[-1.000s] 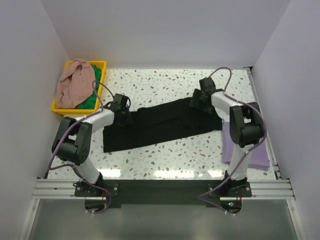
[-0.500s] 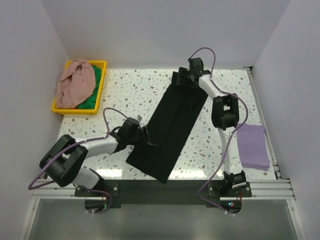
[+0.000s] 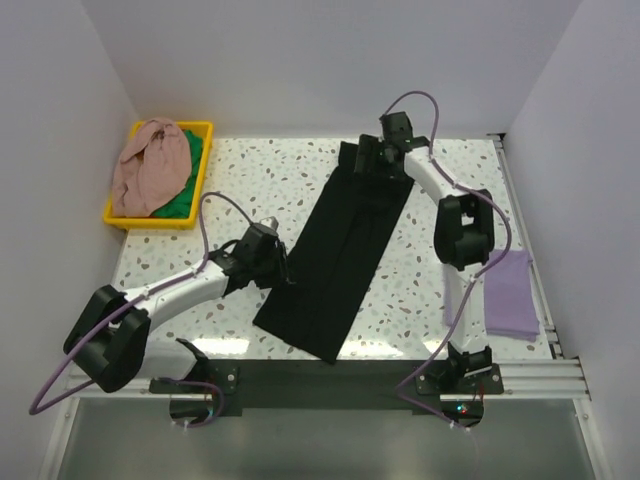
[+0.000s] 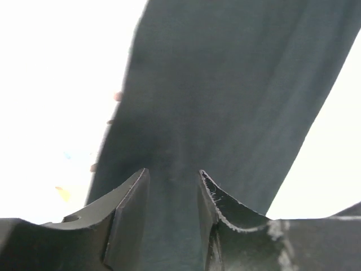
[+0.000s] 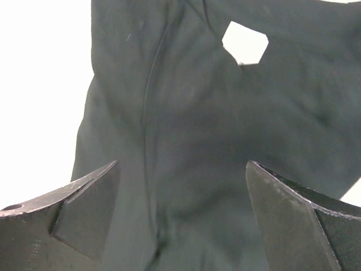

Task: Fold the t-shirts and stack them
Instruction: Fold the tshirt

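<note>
A black t-shirt (image 3: 345,250), folded into a long strip, lies slantwise on the speckled table (image 3: 270,180), running from the far middle to the near edge. At the strip's left edge, my left gripper (image 3: 280,268) hovers low over the cloth. In the left wrist view its jaws (image 4: 172,180) stand a little apart, with flat black fabric (image 4: 225,84) showing between them. My right gripper (image 3: 362,162) is over the strip's far end. Its jaws (image 5: 180,169) are wide open above the cloth (image 5: 197,101) and hold nothing.
A folded purple t-shirt (image 3: 508,292) lies at the right edge of the table. A yellow bin (image 3: 205,130) at the far left holds a pink shirt (image 3: 150,165) and a green one (image 3: 180,205). White walls close in three sides.
The black shirt swung from lying across the table to lying slantwise a second ago. Since half a second ago it has stayed put, the left arm has shifted slightly, and the right gripper has eased back.
</note>
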{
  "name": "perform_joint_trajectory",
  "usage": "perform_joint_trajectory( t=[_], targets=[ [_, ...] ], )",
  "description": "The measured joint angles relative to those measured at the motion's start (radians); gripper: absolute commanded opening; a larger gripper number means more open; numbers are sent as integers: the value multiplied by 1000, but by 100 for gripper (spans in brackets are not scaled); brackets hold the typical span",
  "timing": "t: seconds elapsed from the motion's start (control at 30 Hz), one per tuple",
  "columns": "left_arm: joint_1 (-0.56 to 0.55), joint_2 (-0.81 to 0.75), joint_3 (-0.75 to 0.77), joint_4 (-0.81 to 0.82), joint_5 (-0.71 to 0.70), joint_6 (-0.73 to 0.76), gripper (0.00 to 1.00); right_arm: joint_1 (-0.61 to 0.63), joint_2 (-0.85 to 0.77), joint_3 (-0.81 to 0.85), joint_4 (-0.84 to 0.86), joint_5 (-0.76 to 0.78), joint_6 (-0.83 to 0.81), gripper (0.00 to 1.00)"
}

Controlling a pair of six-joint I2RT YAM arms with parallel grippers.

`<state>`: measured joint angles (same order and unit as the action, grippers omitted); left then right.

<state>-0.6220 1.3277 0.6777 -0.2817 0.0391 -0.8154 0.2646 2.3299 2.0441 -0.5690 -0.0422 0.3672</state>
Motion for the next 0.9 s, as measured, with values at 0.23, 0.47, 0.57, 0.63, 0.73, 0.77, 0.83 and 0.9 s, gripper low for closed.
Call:
perform_joint_trajectory(
  t=[0.23, 0.47, 0.57, 0.63, 0.73, 0.77, 0.83, 0.9],
  targets=[
    [0, -17, 6, -128, -86, 69, 30, -1, -254, -285, 69, 8, 68, 82],
    [3, 29, 10, -180, -116, 80, 12, -1, -227, -414, 111, -5, 112, 75],
    [12, 73, 10, -189, -113, 80, 8, -1, -183, -417, 113, -6, 115, 75],
    [23, 85, 15, -192, -104, 79, 6, -1, -169, -405, 110, -10, 114, 75],
    [48, 88, 16, -193, -82, 79, 2, -2, -140, -366, 106, -9, 111, 75],
    [61, 88, 16, -193, -72, 79, 0, -2, -132, -354, 106, -9, 110, 75],
    [88, 90, 16, -192, -55, 80, 0, -3, -108, -317, 97, -10, 106, 75],
    [114, 95, 16, -186, -26, 80, 0, -3, -77, -270, 86, -11, 102, 75]
  ],
)
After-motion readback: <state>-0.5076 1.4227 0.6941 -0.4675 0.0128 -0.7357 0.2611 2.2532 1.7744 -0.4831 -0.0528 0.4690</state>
